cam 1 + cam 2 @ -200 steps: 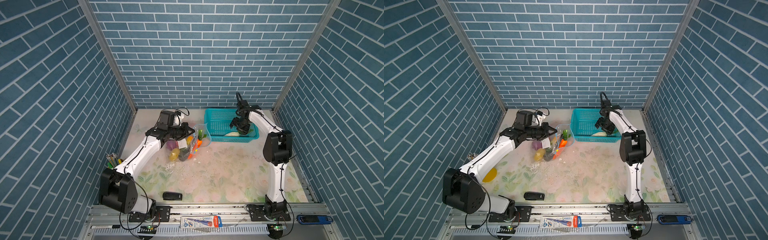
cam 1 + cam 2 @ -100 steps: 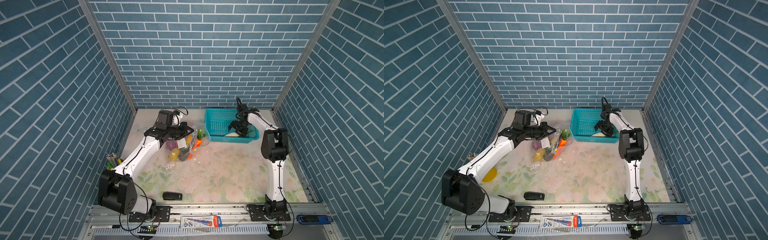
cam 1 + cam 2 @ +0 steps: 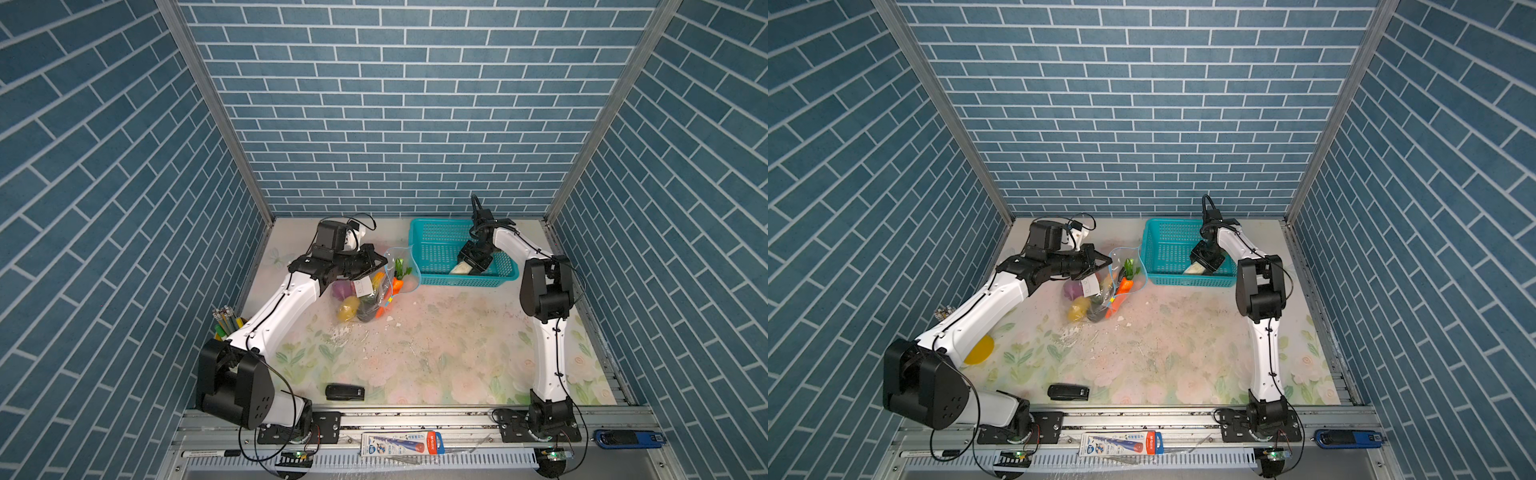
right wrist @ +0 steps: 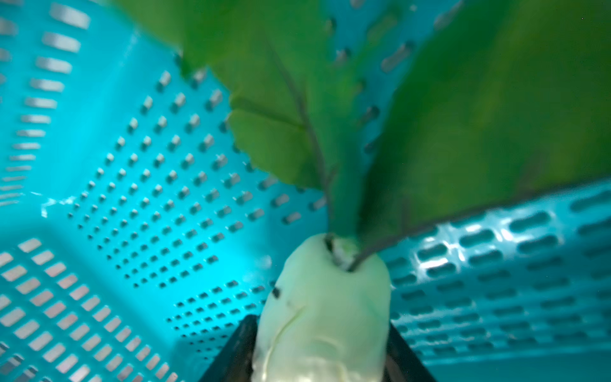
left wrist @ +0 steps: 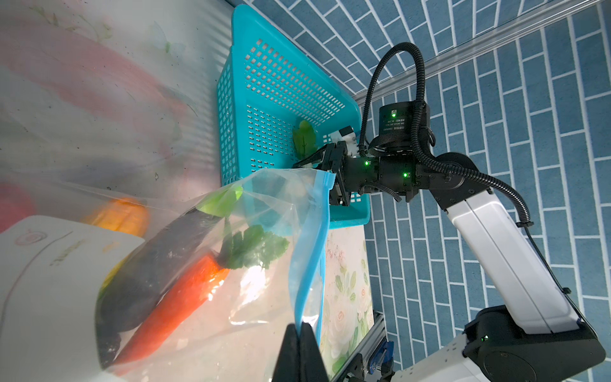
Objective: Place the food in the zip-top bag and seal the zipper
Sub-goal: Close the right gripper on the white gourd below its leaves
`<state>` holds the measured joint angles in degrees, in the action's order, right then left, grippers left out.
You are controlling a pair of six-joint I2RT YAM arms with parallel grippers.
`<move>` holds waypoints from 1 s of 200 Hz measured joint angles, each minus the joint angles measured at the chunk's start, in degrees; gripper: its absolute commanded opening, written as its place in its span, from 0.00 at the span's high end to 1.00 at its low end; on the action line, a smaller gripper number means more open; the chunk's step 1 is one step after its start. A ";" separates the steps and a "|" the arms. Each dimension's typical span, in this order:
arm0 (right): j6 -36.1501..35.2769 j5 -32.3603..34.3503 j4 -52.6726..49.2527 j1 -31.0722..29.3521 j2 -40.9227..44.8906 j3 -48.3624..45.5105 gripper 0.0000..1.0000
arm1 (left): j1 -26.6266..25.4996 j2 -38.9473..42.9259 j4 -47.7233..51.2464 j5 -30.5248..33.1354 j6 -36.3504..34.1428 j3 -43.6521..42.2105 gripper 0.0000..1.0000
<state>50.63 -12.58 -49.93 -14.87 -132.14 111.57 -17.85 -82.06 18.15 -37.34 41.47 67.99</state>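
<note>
– Right wrist view is taken first: what is found between the jaws?

– The right gripper [image 4: 320, 334] is seen with its jaws closed against the two sides of the white radish [image 4: 324, 297], near the leaf end. How firm the pinch is cannot be told, because the picture is blurred. The radish is inside the teal basket [image 4: 99, 172], near the wall that faces the arm bases.

– And which way is it pointed?

– Its long axis is laid along the reach of the jaws. The green leaves [image 4: 463, 115] are pointed ahead, away from the wrist, and are spread over the basket floor and wall.

– Where is the zip-top bag [image 5: 258, 307]?

– Just beside the basket, at the end toward the left arm. It is held up by the left gripper [image 5: 299, 330], whose jaws are pressed together on the zipper [image 5: 310, 238]. The mouth is turned toward the basket, and the bag's length runs away from the basket, down to the worktop [image 3: 415, 332]. A carrot [image 5: 178, 297] and a dark piece [image 5: 155, 261] are already inside.

– How should the step be done well?

– It is judged that the radish should be raised straight until the leaves are clear of the basket wall, since they could be caught in the holes. Then it should be carried over the basket end and entered leaves first through the mouth. The pinch on the zipper should not be loosened.
</note>
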 measured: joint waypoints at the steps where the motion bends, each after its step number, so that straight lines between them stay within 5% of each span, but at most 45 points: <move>1: 0.00 -0.04 0.04 0.00 0.00 0.00 0.51 | -0.02 0.00 0.00 0.00 0.00 0.00 1.00; 82: -0.52 0.17 1.77 0.00 0.48 -1.01 0.55 | 0.09 0.00 0.20 0.00 -0.11 0.00 1.00; 200: -14.95 14.36 -2.49 -0.04 0.85 -0.74 0.31 | 0.33 0.00 0.24 0.00 -0.15 0.00 1.00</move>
<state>35.68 1.78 -52.42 -14.92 -131.28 110.83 -17.52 -82.06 18.39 -37.34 41.32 67.99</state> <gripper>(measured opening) 0.678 0.045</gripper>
